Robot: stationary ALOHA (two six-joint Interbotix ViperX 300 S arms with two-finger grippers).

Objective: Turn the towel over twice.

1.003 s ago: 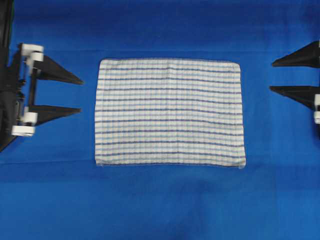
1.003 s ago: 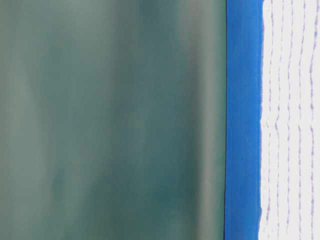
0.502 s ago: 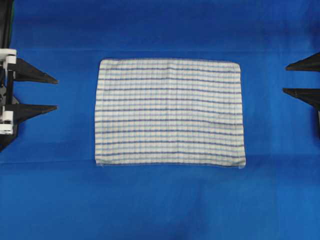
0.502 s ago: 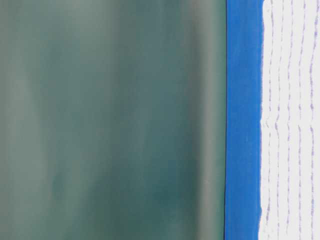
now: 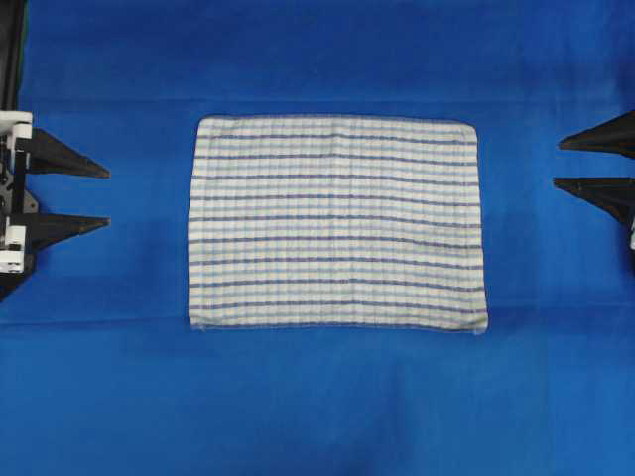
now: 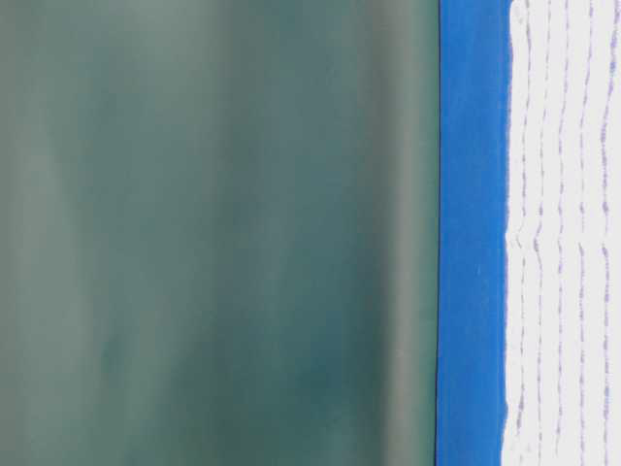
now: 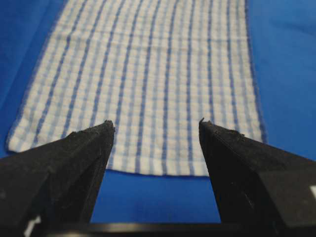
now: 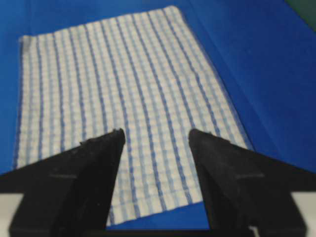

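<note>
The towel (image 5: 335, 223), white with thin dark-blue and light-blue stripes, lies flat and spread out in the middle of the blue cloth. Its striped face also shows in the left wrist view (image 7: 148, 74), the right wrist view (image 8: 113, 94) and the table-level view (image 6: 568, 233). My left gripper (image 5: 107, 198) stands open at the left edge of the overhead view, well clear of the towel's left edge, with nothing between its fingers. My right gripper (image 5: 558, 164) stands open at the right edge, apart from the towel's right edge and empty. Both point toward the towel.
A plain blue cloth (image 5: 327, 397) covers the whole table under the towel. A dull green backdrop (image 6: 213, 233) stands behind the table in the table-level view. Bare blue cloth surrounds the towel on all sides.
The left gripper drew back to the left, away from the towel. The right gripper drew back right, then eased slightly toward the towel with its jaws a little narrower. The towel has not moved.
</note>
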